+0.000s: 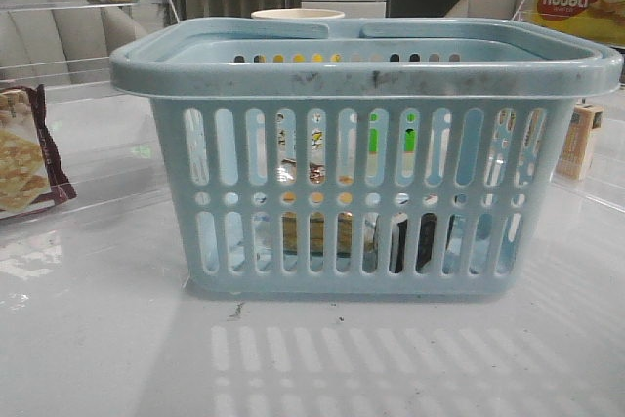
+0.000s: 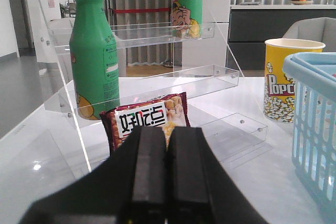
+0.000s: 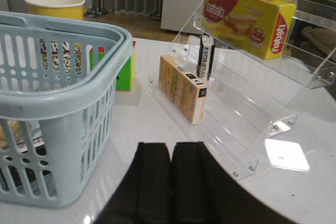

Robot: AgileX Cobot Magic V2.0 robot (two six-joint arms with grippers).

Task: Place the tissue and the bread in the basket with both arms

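You're looking at one pale blue plastic basket (image 1: pixel 363 183) sitting mid-counter (image 1: pixel 107 349), with slotted walls, rows of round holes, a thick scuffed rim and two handles folded flat. Through the lower slots you're seeing two items lying on its floor: one golden-brown bread pack (image 1: pixel 314 233) in clear wrap, and just beside it one dark rectangular tissue pack (image 1: pixel 420 241), only partly showing. The counter is glossy white, reflecting the slots.

Your left hand (image 2: pixel 158 182) is showing two flat black fingers pressed together, holding nothing. Your right hand (image 3: pixel 171 182) is the same: fingers closed against each other, empty, sitting beside the basket's outer wall.

Near the left hand you're getting one maroon-edged cracker packet (image 2: pixel 149 121), crinkly foil, leaning at a clear acrylic rack (image 2: pixel 157 85) holding two green plastic bottles (image 2: pixel 93 56). One yellow paper popcorn cup (image 2: pixel 286 80) is standing behind the basket. On the right-side acrylic rack (image 3: pixel 247 103) you're seeing one yellow Nabati box (image 3: pixel 249 19) and one small tan carton (image 3: pixel 184 87).
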